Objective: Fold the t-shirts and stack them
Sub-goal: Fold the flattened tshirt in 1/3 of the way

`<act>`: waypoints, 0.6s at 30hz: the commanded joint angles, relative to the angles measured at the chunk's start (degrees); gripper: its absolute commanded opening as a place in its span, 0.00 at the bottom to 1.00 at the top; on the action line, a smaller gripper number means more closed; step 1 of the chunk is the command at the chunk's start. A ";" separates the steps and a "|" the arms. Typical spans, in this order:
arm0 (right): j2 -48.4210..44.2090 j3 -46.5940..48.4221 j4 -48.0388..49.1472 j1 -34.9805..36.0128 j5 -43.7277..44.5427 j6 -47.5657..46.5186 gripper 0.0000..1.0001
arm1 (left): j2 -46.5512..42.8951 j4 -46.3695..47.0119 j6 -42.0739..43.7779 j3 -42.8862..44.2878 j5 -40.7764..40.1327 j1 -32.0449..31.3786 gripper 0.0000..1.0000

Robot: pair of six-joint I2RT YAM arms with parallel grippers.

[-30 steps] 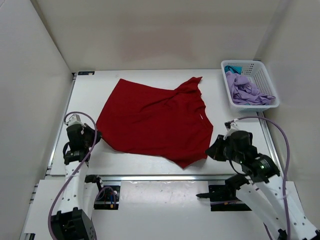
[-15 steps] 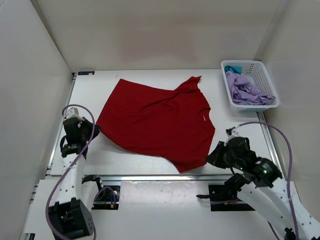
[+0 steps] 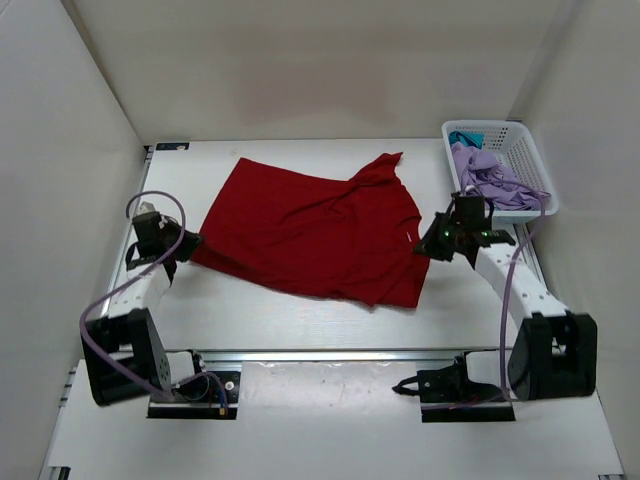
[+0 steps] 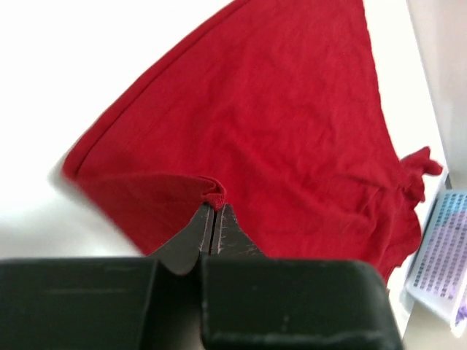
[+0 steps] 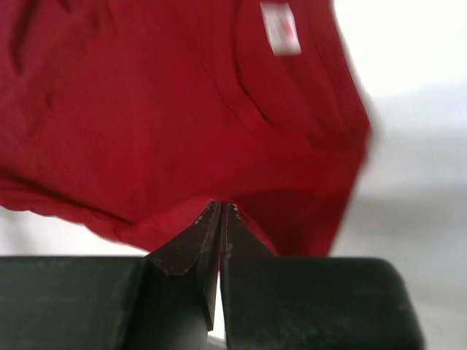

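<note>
Item: dark red t-shirt (image 3: 320, 235), spread across the centre of the surface (image 3: 260, 325) in the top view; rumpled, with one sleeve bunched toward upper centre.
Left end effector (image 4: 214, 208): closed, pinching a small pucker of the shirt's edge at centre left of the top view.
Right end effector (image 5: 219, 208): closed on a thin lip of the shirt's edge at centre right of the top view, near the white tag (image 5: 279, 36).
Other stock: lavender t-shirt (image 3: 495, 180) and teal t-shirt (image 3: 463, 137), heaped in the white basket (image 3: 525, 150), upper right; not yet folded.
Risk, slip: both holds take very little cloth. A pull or lift may draw the fabric out of one pinch and drop that side.
Risk, skewed fold: the two holds sit at unlike points on the shirt. Carrying them over together may lay a crooked fold with the bunched sleeve trapped inside.
Risk, drag: the hem at lower centre lies loose and creased, so a low sweep may roll it under.
Risk, basket: the right arm works just beside the basket, and a wide swing or its cable could nudge it.
</note>
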 commanded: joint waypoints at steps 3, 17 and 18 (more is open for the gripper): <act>9.42 6.98 10.18 -0.56 -0.58 -2.05 0.00 | 8.53 6.12 -1.90 7.76 -1.66 -0.34 0.00; 26.04 22.71 8.87 -3.37 -0.31 -4.68 0.00 | 27.25 3.84 -0.94 23.06 -1.14 -2.27 0.00; 27.52 23.76 8.88 -3.38 -0.49 -4.77 0.00 | 28.21 3.84 -0.85 23.33 -1.39 -2.53 0.00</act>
